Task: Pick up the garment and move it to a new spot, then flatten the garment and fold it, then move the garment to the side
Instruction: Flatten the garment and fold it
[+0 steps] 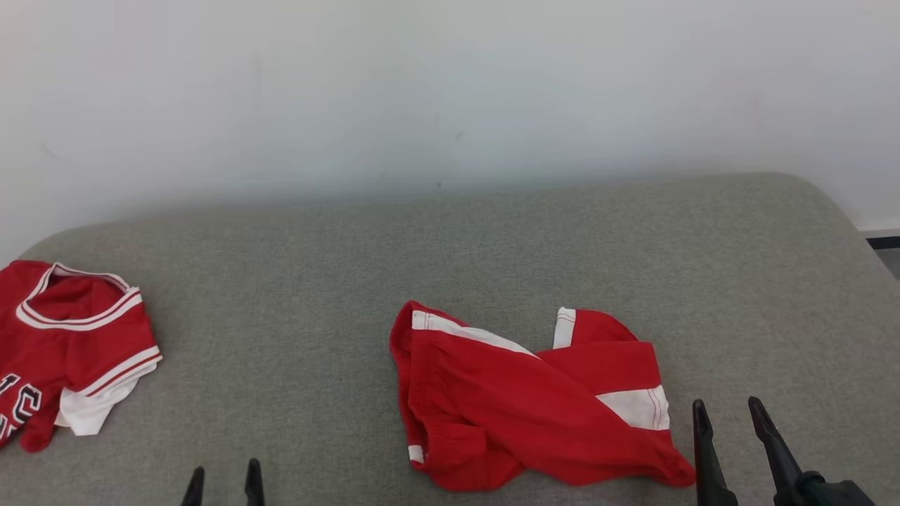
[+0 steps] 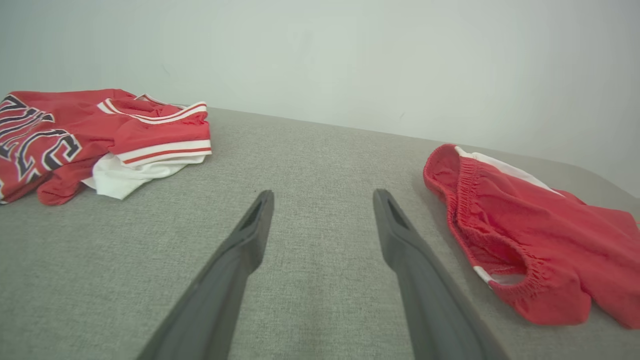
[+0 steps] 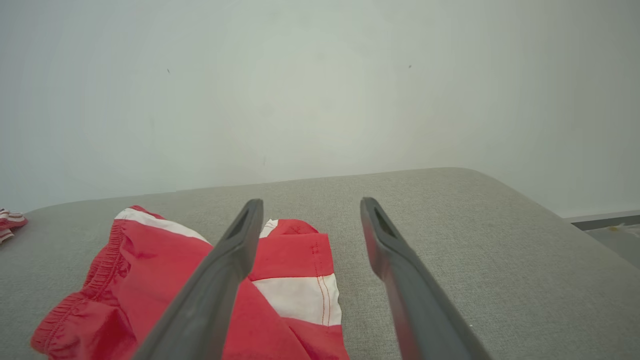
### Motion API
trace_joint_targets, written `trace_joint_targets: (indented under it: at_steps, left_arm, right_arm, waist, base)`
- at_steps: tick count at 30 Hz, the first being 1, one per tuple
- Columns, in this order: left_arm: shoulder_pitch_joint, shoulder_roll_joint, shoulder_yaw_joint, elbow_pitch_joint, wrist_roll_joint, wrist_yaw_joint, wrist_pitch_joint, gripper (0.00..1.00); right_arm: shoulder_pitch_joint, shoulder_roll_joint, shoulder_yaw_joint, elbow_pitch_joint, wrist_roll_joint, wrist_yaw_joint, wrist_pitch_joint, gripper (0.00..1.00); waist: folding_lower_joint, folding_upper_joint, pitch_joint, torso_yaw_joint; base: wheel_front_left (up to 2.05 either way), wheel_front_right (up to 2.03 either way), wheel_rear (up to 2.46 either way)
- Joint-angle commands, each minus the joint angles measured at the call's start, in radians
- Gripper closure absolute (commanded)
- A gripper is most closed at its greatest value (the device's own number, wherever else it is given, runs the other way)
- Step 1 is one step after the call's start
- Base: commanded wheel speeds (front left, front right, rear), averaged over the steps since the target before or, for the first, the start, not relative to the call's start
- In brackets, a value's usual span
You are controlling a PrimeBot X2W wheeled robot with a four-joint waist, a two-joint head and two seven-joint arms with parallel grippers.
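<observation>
Spotted the red shorts crumpled front and right of centre on the grey cushion, loads of bare room behind.
Hovered low with left gripper and right gripper, both splayed and empty, right one just beside the shorts, maybe brushing them; caught the gathered waistband from the left wrist.

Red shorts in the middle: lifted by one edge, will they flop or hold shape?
Likely floppy: the red shorts lie crumpled, one leg folded over, so they should drape when lifted. Probably light, since the thin fabric lies nearly flat. Pushed, they may bunch on the woven grey cushion rather than slide.
</observation>
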Motion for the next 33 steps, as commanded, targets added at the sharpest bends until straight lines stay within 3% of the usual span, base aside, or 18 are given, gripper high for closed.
trace_joint_targets:
  at_steps: [1,9,18,33]
  left_arm:
    - [-0.024,-0.002,-0.013,0.015,-0.005,-0.005,-0.003,0.0]
    - [-0.25,0.01,-0.114,0.213,-0.092,-0.006,0.104,0.0]
    - [-0.437,0.032,-0.204,0.346,-0.222,-0.005,0.238,0.0]
    - [-0.587,0.06,-0.264,0.47,-0.336,-0.005,0.288,0.0]
  right_arm:
    - [-0.008,0.0,0.007,-0.004,0.005,-0.002,-0.004,0.0]
    - [-0.025,0.0,0.042,-0.008,0.018,-0.002,-0.005,0.0]
    - [-0.046,0.0,0.058,-0.008,0.025,-0.002,-0.005,0.0]
    - [-0.072,0.001,0.069,-0.011,0.054,-0.002,-0.005,0.0]
  waist:
    - [0.0001,0.0,0.0,-0.012]
    - [0.0001,0.0,0.027,-0.081]
    - [0.0001,0.0,0.07,-0.179]
    - [0.0001,0.0,0.128,-0.24]
  base:
    - [0.0,0.0,0.0]
    - [0.0,0.0,0.0]
    - [0.0,0.0,0.0]
    - [0.0,0.0,0.0]
